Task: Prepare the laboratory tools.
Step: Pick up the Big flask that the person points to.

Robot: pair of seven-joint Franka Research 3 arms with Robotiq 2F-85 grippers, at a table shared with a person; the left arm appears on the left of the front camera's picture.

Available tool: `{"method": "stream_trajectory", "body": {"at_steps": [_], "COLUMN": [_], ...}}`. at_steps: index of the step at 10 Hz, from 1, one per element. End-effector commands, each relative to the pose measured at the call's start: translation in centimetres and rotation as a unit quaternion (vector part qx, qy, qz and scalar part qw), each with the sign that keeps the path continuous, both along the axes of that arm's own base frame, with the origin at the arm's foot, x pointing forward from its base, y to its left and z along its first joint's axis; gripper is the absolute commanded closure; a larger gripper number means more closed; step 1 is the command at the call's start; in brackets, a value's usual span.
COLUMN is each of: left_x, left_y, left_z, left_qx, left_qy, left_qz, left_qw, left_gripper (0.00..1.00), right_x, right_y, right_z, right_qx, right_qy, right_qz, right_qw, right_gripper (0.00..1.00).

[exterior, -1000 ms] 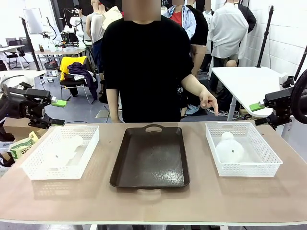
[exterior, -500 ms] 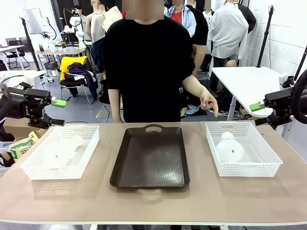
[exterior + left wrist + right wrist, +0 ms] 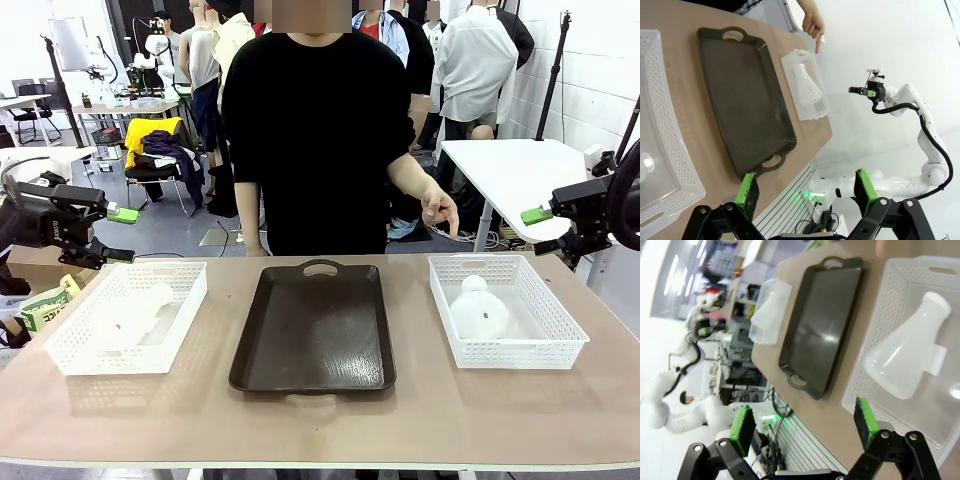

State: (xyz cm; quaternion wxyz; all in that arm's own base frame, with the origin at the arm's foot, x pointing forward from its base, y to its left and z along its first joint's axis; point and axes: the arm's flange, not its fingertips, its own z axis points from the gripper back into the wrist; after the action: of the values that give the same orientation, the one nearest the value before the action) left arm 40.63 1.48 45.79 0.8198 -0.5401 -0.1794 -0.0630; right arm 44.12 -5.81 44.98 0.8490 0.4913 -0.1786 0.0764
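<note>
Left pincer (image 3: pixel 118 235) hangs wide open and empty off the left end of the table (image 3: pixel 320 420). The left flask (image 3: pixel 135 315) lies in the left basket (image 3: pixel 75 355), beside the tray (image 3: pixel 312 330). The right flask (image 3: pixel 478 310) lies in the right basket (image 3: pixel 505 355) (a person's hand (image 3: pixel 438 212) points down behind it). Right pincer (image 3: pixel 540 232), equally wide open, grips nothing.

The right basket (image 3: pixel 505 355) can be reached from above (its top is open), but a person's hand (image 3: pixel 438 212) is held near its far corner.
</note>
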Motion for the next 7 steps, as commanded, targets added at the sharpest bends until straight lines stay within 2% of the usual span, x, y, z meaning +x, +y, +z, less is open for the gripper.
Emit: {"method": "stream_trajectory", "body": {"at_steps": [1,3,4,5,6,7], "left_x": [0.1,0.1,0.1,0.1,0.1,0.1], "left_y": [0.0,0.0,0.0,0.0,0.0,0.0], "left_z": [0.1,0.1,0.1,0.1,0.1,0.1], "left_qx": [-0.007,-0.007,-0.007,-0.007,-0.007,-0.007], "left_qy": [0.0,0.0,0.0,0.0,0.0,0.0], "left_qz": [0.002,0.002,0.002,0.002,0.002,0.002], "left_qw": [1.0,1.0,1.0,1.0,1.0,1.0], "left_gripper": [0.0,0.0,0.0,0.0,0.0,0.0], "right_x": [0.8,3.1,4.4,5.7,7.4,9.2], "right_y": [1.8,4.5,5.9,7.3,8.8,10.2], "right_z": [2.9,4.4,4.2,3.7,2.8,1.4], "right_qx": [-0.073,-0.194,-0.241,-0.263,-0.283,-0.318], "right_qy": [0.065,0.143,0.176,0.195,0.214,0.237], "right_qz": [-0.061,-0.123,-0.126,-0.115,-0.108,-0.115], "right_qw": [0.993,0.963,0.946,0.938,0.929,0.911], "right_gripper": [0.0,0.0,0.0,0.0,0.0,0.0]}}
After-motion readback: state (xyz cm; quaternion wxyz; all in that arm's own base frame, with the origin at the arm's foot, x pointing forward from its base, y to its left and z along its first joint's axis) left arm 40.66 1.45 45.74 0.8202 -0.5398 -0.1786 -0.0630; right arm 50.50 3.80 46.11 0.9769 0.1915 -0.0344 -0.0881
